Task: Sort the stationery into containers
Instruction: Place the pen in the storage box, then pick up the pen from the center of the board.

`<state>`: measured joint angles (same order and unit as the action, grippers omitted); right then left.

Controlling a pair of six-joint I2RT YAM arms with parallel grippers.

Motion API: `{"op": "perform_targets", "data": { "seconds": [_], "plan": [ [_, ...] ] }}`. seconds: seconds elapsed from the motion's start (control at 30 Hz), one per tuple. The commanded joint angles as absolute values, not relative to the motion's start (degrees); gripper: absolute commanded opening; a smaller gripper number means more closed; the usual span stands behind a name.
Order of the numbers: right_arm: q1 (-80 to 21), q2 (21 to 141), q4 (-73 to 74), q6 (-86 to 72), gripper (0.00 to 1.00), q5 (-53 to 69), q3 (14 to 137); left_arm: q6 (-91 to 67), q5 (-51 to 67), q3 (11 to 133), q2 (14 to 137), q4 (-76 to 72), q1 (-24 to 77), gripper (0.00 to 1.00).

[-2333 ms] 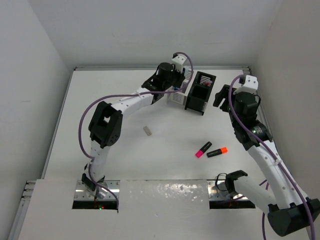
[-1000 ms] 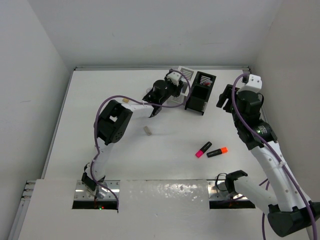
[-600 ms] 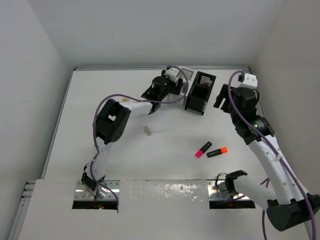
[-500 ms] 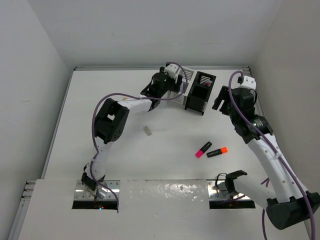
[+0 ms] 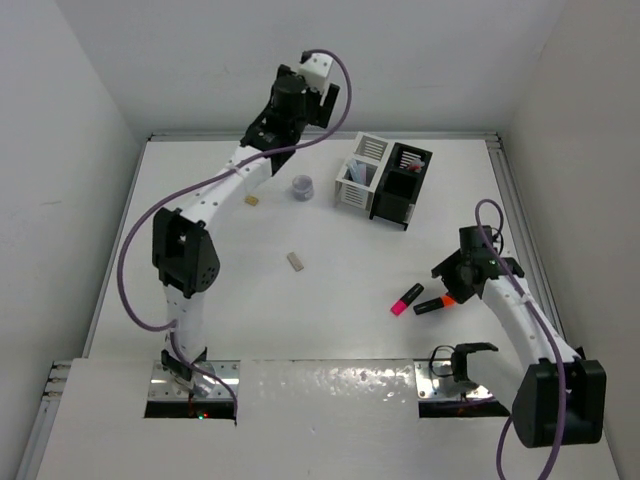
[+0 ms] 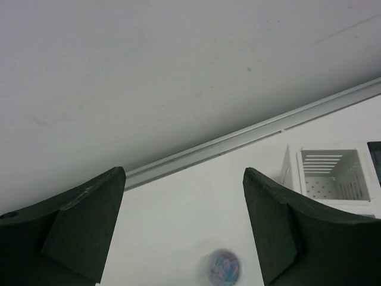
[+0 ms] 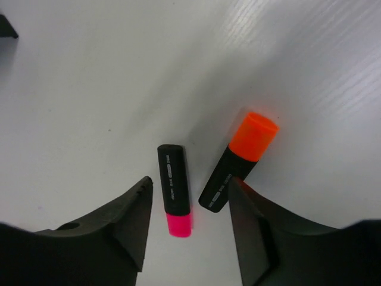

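Over on the left, the left gripper [image 6: 183, 179] is raised high toward the back wall, jaws spread wide, nothing between them, touching nothing. Below it on the table [image 5: 200, 300], one small tan piece [image 5: 253, 200] lies by itself. Just to its right is one greyish round piece [image 5: 301, 186], blurred in the left wrist view. Nearer the arm bases, one beige eraser [image 5: 295, 261] sits alone in the open.

Moving right, count two containers joined side by side at the far edge: the white bin [image 5: 360, 178], then the black bin [image 5: 402, 186]. What is inside them is too small to tell.

Further right and closer in there are two highlighters. The pink highlighter [image 7: 174, 189] and the orange highlighter [image 7: 239, 159] lie near each other, not touching and well apart from the bins.

The right gripper [image 7: 190, 182] is down low right over them, jaws apart. The pink one lies in the gap. The orange one's black end sits just beside the inner face of one finger [image 7: 253, 229]. Nothing is clamped.
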<state>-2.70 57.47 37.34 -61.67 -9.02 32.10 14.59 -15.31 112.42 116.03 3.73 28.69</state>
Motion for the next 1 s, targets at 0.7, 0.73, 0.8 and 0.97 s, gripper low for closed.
{"op": "perform_targets", "data": {
  "seconds": [0.7,0.73,0.8,0.97],
  "plan": [
    [-1.0,68.8,33.0,-72.0,0.49,-17.5,24.3,5.9,-2.4,102.1,97.2,29.2,10.5,0.72],
    [-1.0,68.3,32.8,-72.5,0.46,-17.8,23.6,5.9,-2.0,102.2,97.2,29.5,10.2,0.72],
    [-1.0,67.2,31.6,-72.9,0.3,-19.2,22.1,6.2,-1.5,102.5,97.0,30.1,9.5,0.72],
    [-0.9,64.3,32.1,-72.3,0.0,-21.5,21.9,6.8,-0.4,102.3,97.0,30.6,7.7,0.72]
  ]
}}
